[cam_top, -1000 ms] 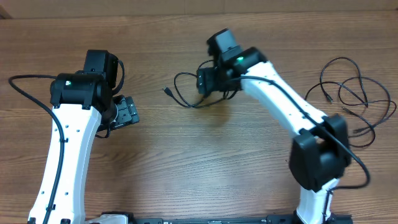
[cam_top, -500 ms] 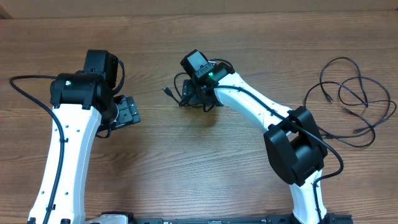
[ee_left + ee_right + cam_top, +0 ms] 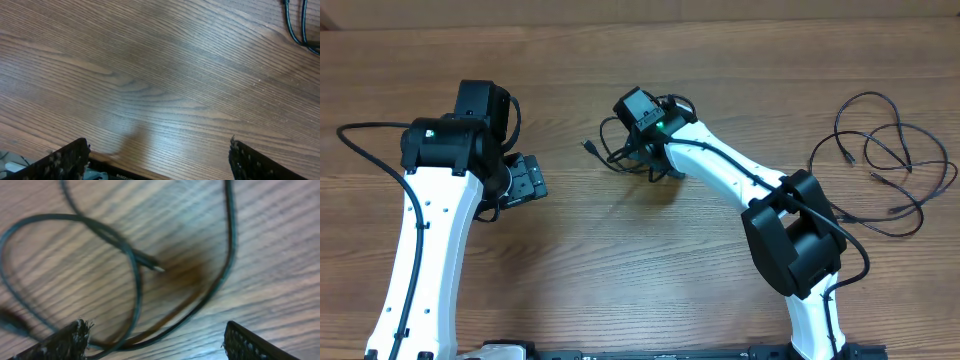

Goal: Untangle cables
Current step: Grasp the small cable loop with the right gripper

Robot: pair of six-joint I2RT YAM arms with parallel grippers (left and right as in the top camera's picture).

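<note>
The tabletop [image 3: 620, 270] is spanned by two arms. The left arm [image 3: 430, 230] is held bent at 9 o'clock, unmoved, with the left jaws wide open over the wood. The right arm [image 3: 730, 175] is stretched toward 11 o'clock, lowered since a second ago, with the right jaws spread open. A cable tangle [image 3: 885, 150] is seen at 3 o'clock, and a looped cable [image 3: 138, 287] is seen near centre, beneath the right jaws.

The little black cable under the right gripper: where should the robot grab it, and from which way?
Probably the single curved strand of the cable, just below its plug tip. It lies flat and alone there, running between the open fingers of the right gripper, so straight down from above suits. Higher up, strands cross and two might get pinched.
</note>
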